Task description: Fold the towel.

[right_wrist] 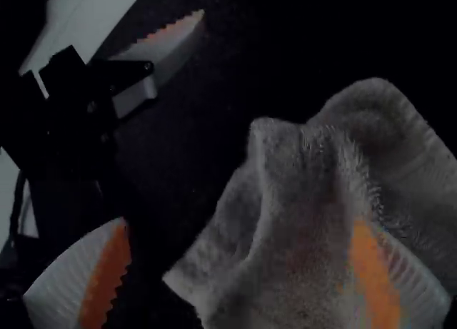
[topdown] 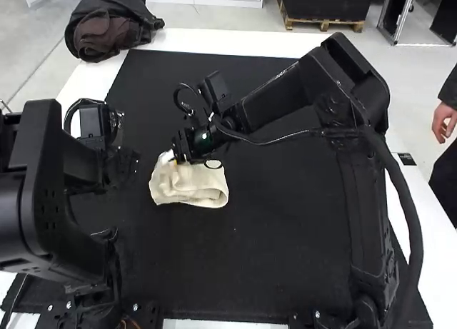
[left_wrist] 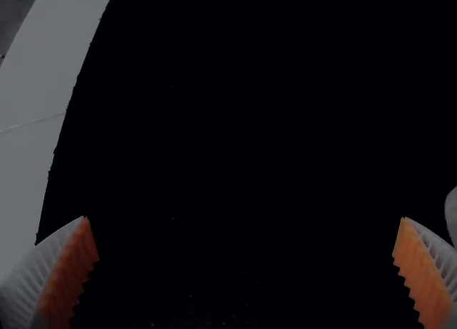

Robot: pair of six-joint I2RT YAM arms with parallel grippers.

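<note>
The cream towel [topdown: 191, 186] lies bunched in a small heap on the black mat, with a rounded fold at one end. My right gripper [topdown: 173, 158] is at the towel's far left part. In the right wrist view this gripper [right_wrist: 239, 222] is open, one finger over the towel [right_wrist: 285, 200] and the other beside it above the mat. My left gripper [topdown: 127, 161] is left of the towel, apart from it. Seen from its own wrist, the left gripper [left_wrist: 244, 218] stands open above bare mat, and a bit of towel [left_wrist: 452, 215] shows past one finger.
The black mat [topdown: 278, 222] extends around the towel, bordered by the white table edge [topdown: 207, 40]. A dark bag [topdown: 111, 26] sits at the far left corner. The right arm [topdown: 278, 97] reaches across the middle. A person's hand [topdown: 443, 122] is beyond the right edge.
</note>
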